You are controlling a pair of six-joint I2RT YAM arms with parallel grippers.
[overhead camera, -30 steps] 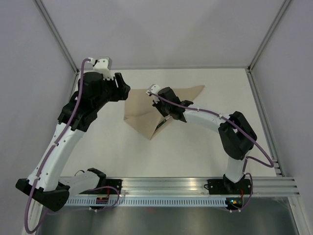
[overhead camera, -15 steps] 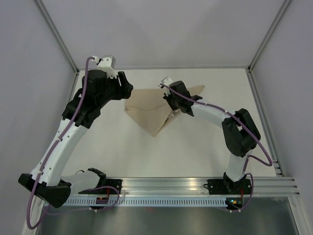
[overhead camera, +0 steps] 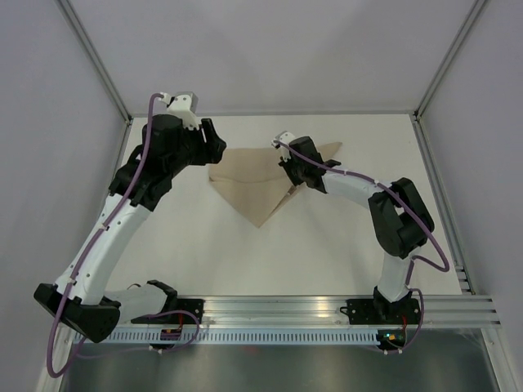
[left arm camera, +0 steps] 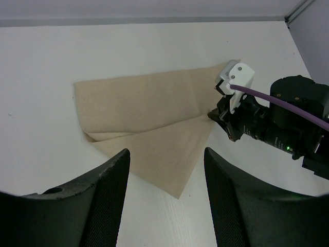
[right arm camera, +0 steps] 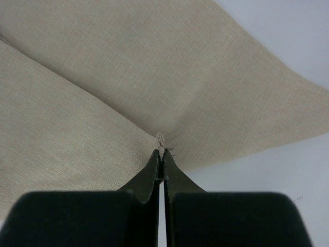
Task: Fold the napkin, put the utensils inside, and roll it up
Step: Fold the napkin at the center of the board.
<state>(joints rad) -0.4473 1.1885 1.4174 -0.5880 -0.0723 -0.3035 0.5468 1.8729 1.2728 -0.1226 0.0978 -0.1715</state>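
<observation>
The tan napkin (overhead camera: 249,186) lies on the white table, folded over itself, with one pointed flap toward the near side. The left wrist view shows the napkin (left arm camera: 146,110) as two overlapping layers. My right gripper (overhead camera: 288,174) is shut, pinching the napkin's (right arm camera: 103,77) edge where the two layers meet, and a bit of cloth shows at the right gripper's (right arm camera: 162,154) tips. My left gripper (overhead camera: 214,144) hovers open just past the cloth's far left corner. Nothing sits inside the left gripper (left arm camera: 165,154). The utensils are hidden or out of view.
The white table (overhead camera: 343,245) is bounded by grey walls with metal corner posts (overhead camera: 98,61). An aluminium rail (overhead camera: 286,314) runs along the near edge by the arm bases. The right arm's elbow (overhead camera: 399,216) stands over the right half.
My right gripper has drawn the pinched napkin edge rightward and away from the bases, flattening the raised flap. The left gripper has shifted slightly toward the far right, still open.
</observation>
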